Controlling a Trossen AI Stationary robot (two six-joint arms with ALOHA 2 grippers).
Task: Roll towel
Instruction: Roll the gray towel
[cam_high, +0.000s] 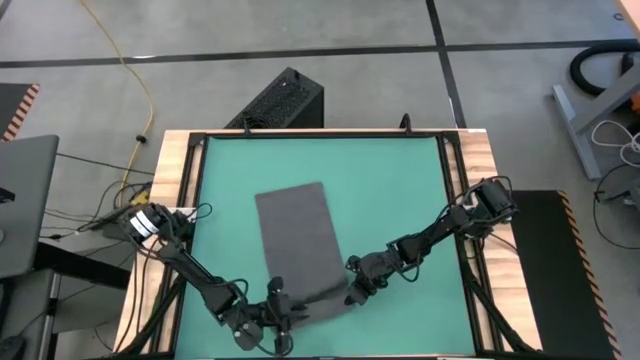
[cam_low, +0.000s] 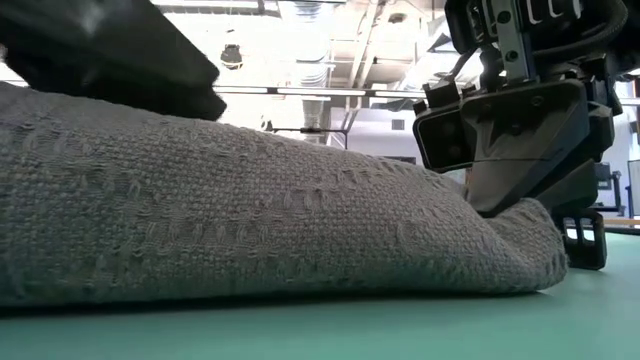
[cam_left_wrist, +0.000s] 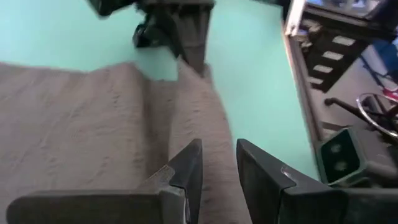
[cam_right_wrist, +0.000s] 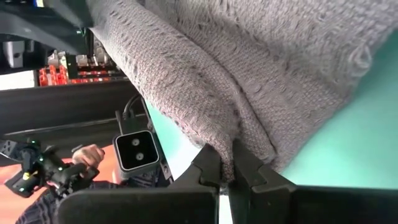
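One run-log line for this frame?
towel: flat on green mat, near edge lifted | left gripper: astride near edge | right gripper: pinching near edge | rolling barely started

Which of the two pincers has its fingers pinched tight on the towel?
The right pincer, at the near right corner of the dark grey woven cloth towel: its fingers clamp a fold. The left pincer's fingers stand apart, straddling the edge.

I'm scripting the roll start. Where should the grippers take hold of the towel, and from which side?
Take the towel at its two near corners, coming from the mat's near edge: that edge is already lifted into a fold, where the left gripper and right gripper sit.
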